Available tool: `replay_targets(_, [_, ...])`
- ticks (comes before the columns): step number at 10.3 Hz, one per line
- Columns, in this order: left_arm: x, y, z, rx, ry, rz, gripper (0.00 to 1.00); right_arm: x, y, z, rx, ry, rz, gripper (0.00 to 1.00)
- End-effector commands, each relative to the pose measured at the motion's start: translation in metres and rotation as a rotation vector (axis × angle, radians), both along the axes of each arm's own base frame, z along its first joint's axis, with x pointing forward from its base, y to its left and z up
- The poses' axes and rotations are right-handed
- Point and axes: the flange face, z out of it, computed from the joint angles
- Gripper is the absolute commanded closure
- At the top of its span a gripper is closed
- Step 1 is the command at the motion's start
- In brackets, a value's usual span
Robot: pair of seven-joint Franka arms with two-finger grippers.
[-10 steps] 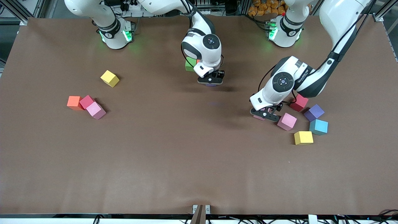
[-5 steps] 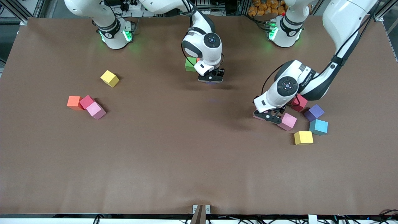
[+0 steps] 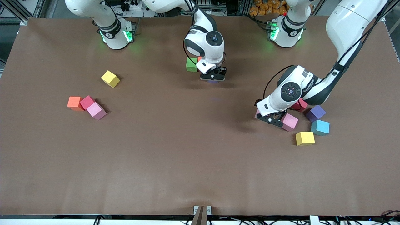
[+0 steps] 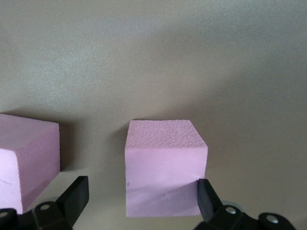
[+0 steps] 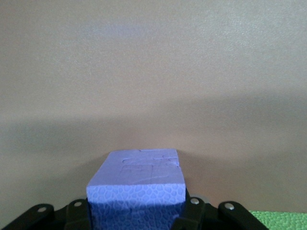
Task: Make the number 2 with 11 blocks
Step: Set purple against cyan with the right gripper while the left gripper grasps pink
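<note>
My right gripper is shut on a purple block, low over the table beside a green block; an orange block peeks out by its wrist. My left gripper is open and straddles a pink block, with one finger above its edge and the other finger apart from it. That block is mostly hidden in the front view. A second pink block lies right beside it.
Red, purple, light blue and yellow blocks cluster near my left gripper. Toward the right arm's end lie a yellow block and touching orange, red and pink blocks.
My left gripper has moved slightly lower, settling over the pink block. My right gripper with the purple block has edged toward the robots' bases.
</note>
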Motion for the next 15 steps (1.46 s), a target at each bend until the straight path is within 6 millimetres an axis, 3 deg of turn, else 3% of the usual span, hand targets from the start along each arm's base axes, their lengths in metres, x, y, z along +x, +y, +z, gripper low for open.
replay_targets(1, [0.005, 0.000, 0.004, 0.002, -0.023, 0.000, 0.00, -0.006, -0.004, -0.003, -0.008, 0.003, -0.019, 0.38])
replay_targets(2, [0.007, 0.001, 0.008, 0.003, -0.028, 0.002, 0.00, -0.005, -0.004, -0.002, -0.009, 0.003, -0.030, 0.00])
replay_targets(5, [0.016, 0.000, 0.023, 0.004, -0.037, 0.020, 0.00, -0.003, -0.003, 0.005, 0.001, -0.002, -0.038, 0.00])
replay_targets(9, [0.006, -0.022, 0.015, -0.017, -0.002, 0.064, 0.00, 0.019, -0.010, 0.037, 0.029, -0.020, -0.047, 0.00])
replay_targets(11, [0.004, -0.023, 0.010, -0.015, 0.005, 0.057, 0.00, 0.038, -0.021, 0.059, 0.035, -0.034, -0.019, 0.00])
replay_targets(13, [0.003, -0.026, 0.002, -0.024, 0.012, 0.058, 0.00, 0.088, -0.053, 0.075, 0.041, -0.047, 0.033, 0.00])
replay_targets(15, [0.006, -0.020, -0.005, -0.028, 0.018, 0.067, 0.00, 0.145, -0.105, 0.094, 0.028, -0.042, 0.121, 0.00])
